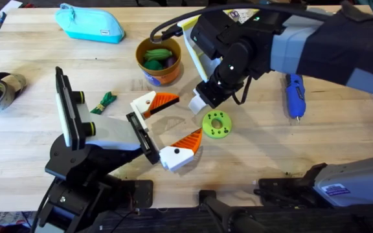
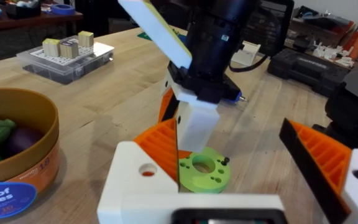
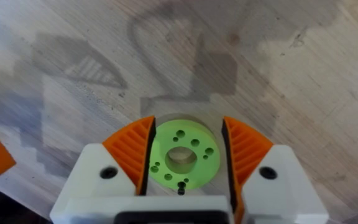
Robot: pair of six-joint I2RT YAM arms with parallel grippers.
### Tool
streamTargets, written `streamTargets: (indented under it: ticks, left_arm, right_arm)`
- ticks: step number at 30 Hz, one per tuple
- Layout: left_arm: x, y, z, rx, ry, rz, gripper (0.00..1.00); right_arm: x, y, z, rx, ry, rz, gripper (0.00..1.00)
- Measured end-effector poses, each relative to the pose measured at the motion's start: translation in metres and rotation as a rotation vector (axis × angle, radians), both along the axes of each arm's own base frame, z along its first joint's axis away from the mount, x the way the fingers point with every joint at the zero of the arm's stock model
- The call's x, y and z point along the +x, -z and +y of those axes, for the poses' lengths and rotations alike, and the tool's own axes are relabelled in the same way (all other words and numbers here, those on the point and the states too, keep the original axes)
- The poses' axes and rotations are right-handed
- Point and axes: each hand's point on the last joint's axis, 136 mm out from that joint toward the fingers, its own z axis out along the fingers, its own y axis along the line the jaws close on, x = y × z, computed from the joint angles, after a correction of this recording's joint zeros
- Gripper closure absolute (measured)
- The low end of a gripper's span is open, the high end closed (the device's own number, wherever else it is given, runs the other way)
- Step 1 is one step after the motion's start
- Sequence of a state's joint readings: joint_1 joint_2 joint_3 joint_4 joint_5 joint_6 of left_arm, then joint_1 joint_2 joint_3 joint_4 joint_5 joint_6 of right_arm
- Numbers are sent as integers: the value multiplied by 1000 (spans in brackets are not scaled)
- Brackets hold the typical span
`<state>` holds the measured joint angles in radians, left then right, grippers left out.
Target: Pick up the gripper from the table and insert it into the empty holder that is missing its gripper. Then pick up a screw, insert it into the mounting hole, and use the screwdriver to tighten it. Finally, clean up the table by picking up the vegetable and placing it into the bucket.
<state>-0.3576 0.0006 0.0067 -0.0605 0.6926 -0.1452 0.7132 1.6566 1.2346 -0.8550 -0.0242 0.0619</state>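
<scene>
We take the step in hand to be fetching a screw, and it turns on how the right gripper (image 3: 187,127) sits by the lime-green disc (image 3: 182,154). Its orange pads stand apart, clamped on nothing. A small dark screw (image 3: 181,184), as we read it, stands on the disc's rim on the side towards the gripper's own body. So the pick lies a little back from the fingertips, not beyond them. The right arm is plainly the nearer one; it hangs just beyond the disc near the middle of the desk (image 1: 258,152).

The gripper (image 1: 180,150), with its white base, black dot and orange tip, sits tilted at the near end of the holder (image 1: 141,137), its tip pointing towards the disc. We cannot tell whether it is fully seated. The left gripper (image 1: 188,116) has its fingers apart and holds nothing.

The screwdriver (image 1: 294,94) lies towards the desk's right edge, its long axis running far to near and its tip towards the near edge. The vegetable (image 1: 103,101) lies left of the holder, and the bucket (image 1: 159,61) stands towards the far edge
</scene>
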Motion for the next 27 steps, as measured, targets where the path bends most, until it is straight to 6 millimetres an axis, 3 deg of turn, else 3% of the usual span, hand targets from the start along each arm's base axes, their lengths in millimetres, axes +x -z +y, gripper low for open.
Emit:
streamTargets:
  ticks: [9,19,22,27]
  left_arm:
    - [0,0,0,-1,-1,-1,10]
    - [0,0,0,-1,-1,0,10]
    - [0,0,0,-1,-1,0,10]
    - [0,0,0,-1,-1,0,10]
  right_arm:
    - [-7,-1,-9,-22,39,33,366]
    - [-30,-69,-38,55,138,-96,366]
    - [-44,-64,-46,60,158,-93,366]
    - [-63,-26,-54,17,173,-37,366]
